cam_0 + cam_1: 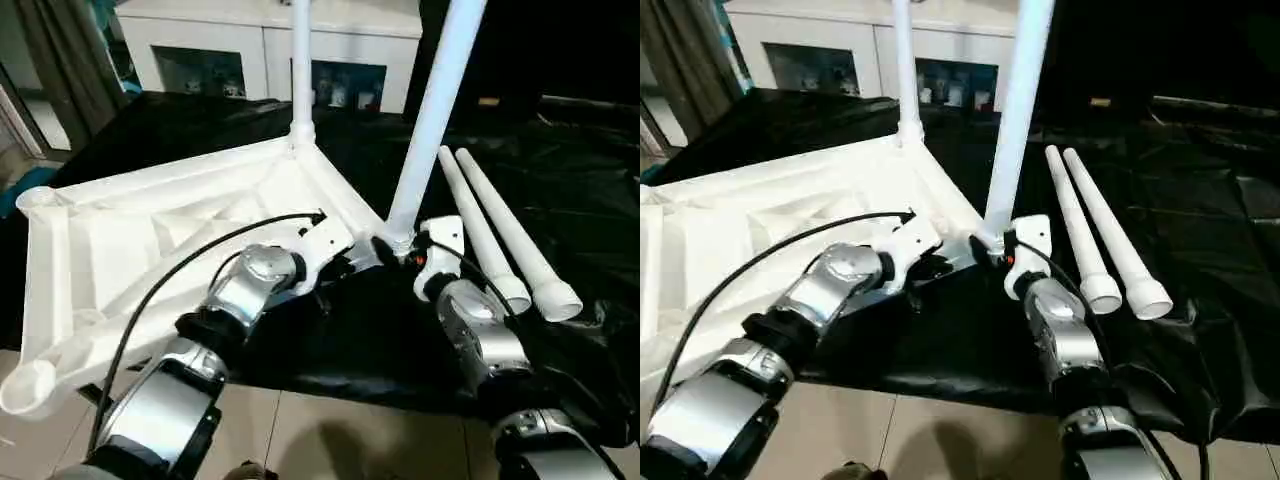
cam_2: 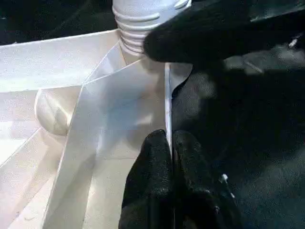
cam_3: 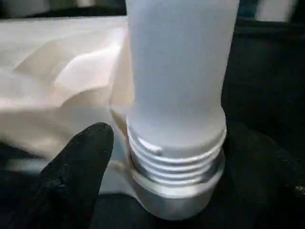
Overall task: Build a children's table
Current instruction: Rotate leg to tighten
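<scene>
The black sheet [image 1: 560, 180] covers the work surface, and on it the white table top [image 1: 150, 240] lies upside down, with its ribbed underside facing up. It is the biggest thing here and it reaches from the far corner down to the near left, where an empty round corner socket [image 1: 28, 385] hangs over the light floor tiles [image 1: 330, 430].

Two legs already stand in sockets. The far leg [image 1: 301, 60] rises straight from the far corner. The near leg [image 1: 440, 100] leans a little and goes into the corner nearest the grippers; its threaded base [image 3: 176, 157] is still partly visible above the socket.

Two loose legs [image 1: 500, 240] lie side by side on the sheet, with a narrow gap between them, just beyond the right gripper on its outer side.

The left gripper [image 2: 170, 157] has its two fingers pressed together on the thin edge wall of the table top [image 2: 167, 105]. The wall runs from between the fingertips toward the threaded base.

The right gripper [image 3: 190, 162] stands wide around the base of the near leg: one black finger [image 3: 81, 157] is on one side of the threads and the other on the opposite side. I cannot tell whether they touch the leg.

A white cabinet [image 1: 270, 40] stands behind.
</scene>
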You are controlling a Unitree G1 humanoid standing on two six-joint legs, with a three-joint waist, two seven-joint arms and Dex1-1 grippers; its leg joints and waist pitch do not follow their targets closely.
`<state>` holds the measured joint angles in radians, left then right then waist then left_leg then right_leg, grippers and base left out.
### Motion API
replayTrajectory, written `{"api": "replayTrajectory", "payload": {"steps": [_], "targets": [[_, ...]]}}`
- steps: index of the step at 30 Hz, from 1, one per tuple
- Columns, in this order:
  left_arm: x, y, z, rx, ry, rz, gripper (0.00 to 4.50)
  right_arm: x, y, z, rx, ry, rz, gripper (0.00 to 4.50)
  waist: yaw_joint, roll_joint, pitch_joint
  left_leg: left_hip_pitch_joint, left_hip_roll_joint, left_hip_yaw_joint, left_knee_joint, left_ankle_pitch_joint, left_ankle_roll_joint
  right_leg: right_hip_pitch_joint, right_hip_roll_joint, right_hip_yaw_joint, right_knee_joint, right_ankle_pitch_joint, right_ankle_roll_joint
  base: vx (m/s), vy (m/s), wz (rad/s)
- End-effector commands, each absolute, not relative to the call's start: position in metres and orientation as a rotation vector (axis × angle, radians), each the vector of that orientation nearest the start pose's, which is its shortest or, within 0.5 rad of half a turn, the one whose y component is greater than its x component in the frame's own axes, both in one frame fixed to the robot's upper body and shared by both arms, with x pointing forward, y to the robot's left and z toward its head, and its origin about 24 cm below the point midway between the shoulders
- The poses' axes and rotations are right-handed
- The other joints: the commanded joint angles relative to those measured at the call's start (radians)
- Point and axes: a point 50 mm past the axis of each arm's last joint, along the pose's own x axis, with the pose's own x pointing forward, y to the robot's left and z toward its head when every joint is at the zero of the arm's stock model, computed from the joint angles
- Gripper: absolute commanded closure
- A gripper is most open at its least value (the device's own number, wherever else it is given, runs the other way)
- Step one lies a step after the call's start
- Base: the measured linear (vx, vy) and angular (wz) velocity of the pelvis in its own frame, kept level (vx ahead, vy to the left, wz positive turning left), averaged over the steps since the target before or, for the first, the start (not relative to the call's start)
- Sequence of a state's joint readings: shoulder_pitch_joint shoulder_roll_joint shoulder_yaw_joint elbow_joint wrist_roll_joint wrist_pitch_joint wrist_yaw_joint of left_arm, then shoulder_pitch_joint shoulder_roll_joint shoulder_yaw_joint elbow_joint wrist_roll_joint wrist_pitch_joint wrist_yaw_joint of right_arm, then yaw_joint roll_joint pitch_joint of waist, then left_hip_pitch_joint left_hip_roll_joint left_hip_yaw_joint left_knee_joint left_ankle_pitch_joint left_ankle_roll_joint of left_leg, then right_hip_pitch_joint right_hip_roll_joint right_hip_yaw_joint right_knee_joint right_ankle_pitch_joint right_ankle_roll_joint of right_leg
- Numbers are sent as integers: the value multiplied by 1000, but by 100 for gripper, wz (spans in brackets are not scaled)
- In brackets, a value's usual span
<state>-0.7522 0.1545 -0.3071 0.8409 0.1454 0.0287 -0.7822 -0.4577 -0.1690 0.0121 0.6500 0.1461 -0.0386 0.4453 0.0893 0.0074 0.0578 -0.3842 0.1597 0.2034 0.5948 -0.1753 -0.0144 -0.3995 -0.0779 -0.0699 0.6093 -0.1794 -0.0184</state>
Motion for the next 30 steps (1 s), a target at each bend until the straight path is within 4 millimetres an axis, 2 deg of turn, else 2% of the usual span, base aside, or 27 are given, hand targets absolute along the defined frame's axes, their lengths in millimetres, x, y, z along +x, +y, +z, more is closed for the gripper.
{"api": "replayTrajectory", "payload": {"steps": [1, 5, 9, 10, 12, 13, 16, 17, 20, 22, 30], "targets": [[340, 76, 53, 452, 262, -1138, 450, 323, -144, 33, -28, 168, 588, 67, 4, -17, -68, 14, 77, -42, -73, -222, 60, 47, -96, 55, -86, -269, -180, 0, 0, 0], [327, 90, 51, 460, 281, -1280, 450, 312, -158, 42, -80, 163, 732, 67, 7, -15, -68, 17, 82, -40, -72, -205, 73, 44, -95, 56, -81, -230, -202, 0, 0, 0], [319, 101, 53, 443, 298, -1368, 450, 306, -169, 49, -105, 175, 825, 67, 5, -11, -64, 19, 84, -39, -75, -237, 60, 41, -93, 56, -82, -257, -212, 0, 0, 0], [319, 102, 53, 440, 298, -1372, 450, 305, -169, 49, -104, 176, 831, 67, 6, -11, -64, 22, 84, -38, -75, -247, 54, 37, -92, 57, -84, -268, -211, 0, 0, 0], [315, 104, 55, 423, 306, -1407, 450, 302, -172, 50, -112, 195, 879, 67, 6, -12, -64, 23, 83, -38, -75, -253, 45, 39, -94, 57, -84, -278, -211, 0, 0, 0], [314, 106, 55, 422, 311, -1422, 450, 299, -173, 50, -117, 209, 918, 67, 7, -16, -63, 21, 83, -38, -75, -246, 47, 40, -93, 57, -84, -284, -207, 0, 0, 0], [312, 108, 56, 423, 313, -1430, 450, 295, -172, 50, -134, 233, 979, 67, 11, -15, -63, 21, 83, -38, -74, -242, 49, 38, -95, 57, -85, -300, -200, 0, 0, 0], [312, 108, 56, 423, 313, -1430, 450, 294, -172, 50, -143, 240, 995, 94, 12, -15, -62, 21, 83, -37, -74, -244, 47, 37, -95, 57, -87, -312, -195, 0, 0, 0], [311, 108, 57, 417, 311, -1433, 450, 295, -169, 51, -107, 238, 1002, 105, 13, -16, -62, 21, 82, -39, -75, -245, 44, 37, -95, 57, -88, -331, -188, 0, 0, 0], [311, 108, 58, 413, 310, -1434, 450, 295, -167, 52, -87, 230, 1011, 141, 13, -18, -63, 21, 82, -39, -75, -240, 41, 36, -95, 57, -87, -328, -186, 0, 0, 0], [308, 108, 57, 406, 322, -1439, 450, 293, -165, 48, -61, 251, 1011, 171, 12, -16, -66, 20, 81, -37, -72, -208, 51, 38, -92, 56, -80, -264, -203, 0, 0, 0]]}}
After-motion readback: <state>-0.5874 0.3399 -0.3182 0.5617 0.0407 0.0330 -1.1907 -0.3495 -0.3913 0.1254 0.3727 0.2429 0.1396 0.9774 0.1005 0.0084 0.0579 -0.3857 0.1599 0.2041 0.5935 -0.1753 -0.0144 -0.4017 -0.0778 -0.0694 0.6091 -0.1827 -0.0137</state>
